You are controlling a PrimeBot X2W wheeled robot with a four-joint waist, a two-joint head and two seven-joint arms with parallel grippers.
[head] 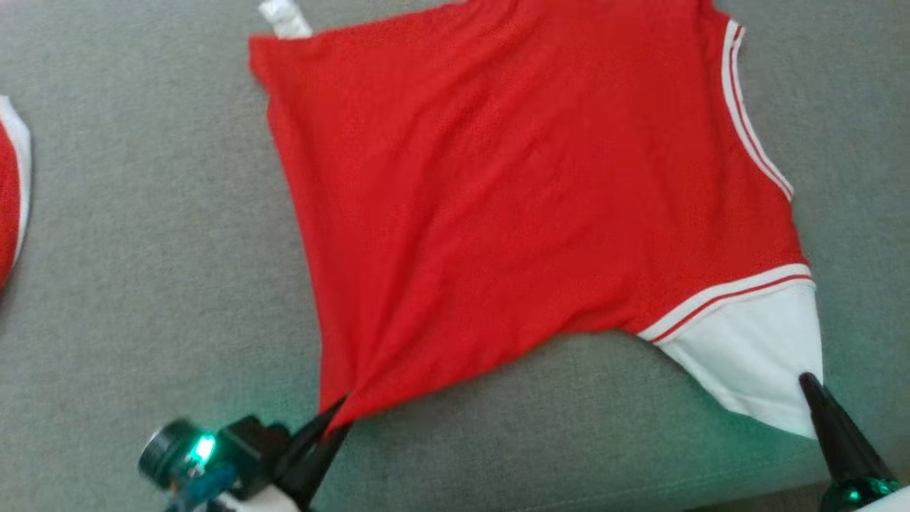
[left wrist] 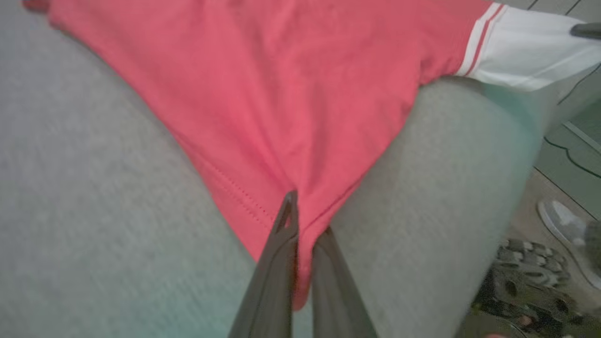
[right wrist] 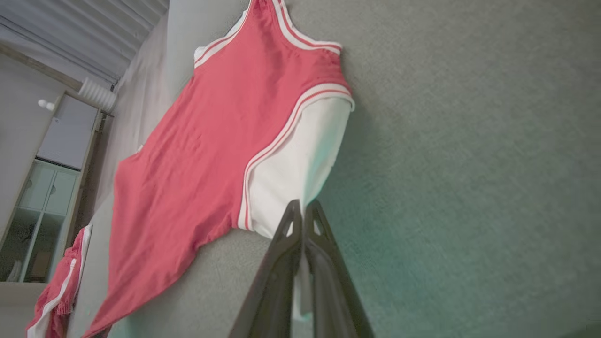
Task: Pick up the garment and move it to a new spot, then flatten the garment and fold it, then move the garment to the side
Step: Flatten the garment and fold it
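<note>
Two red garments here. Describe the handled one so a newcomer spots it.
Start from the grey cushion: spread across its middle lies a red jersey with striped trim and a white panel. Unlike the other red garment at the left edge, this one has the left end effector pinching a red corner and the right end effector the white panel.

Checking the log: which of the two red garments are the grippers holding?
The large red jersey with white trim: left gripper pinches its red corner, right gripper its white panel. The other red garment lies apart at left.
</note>
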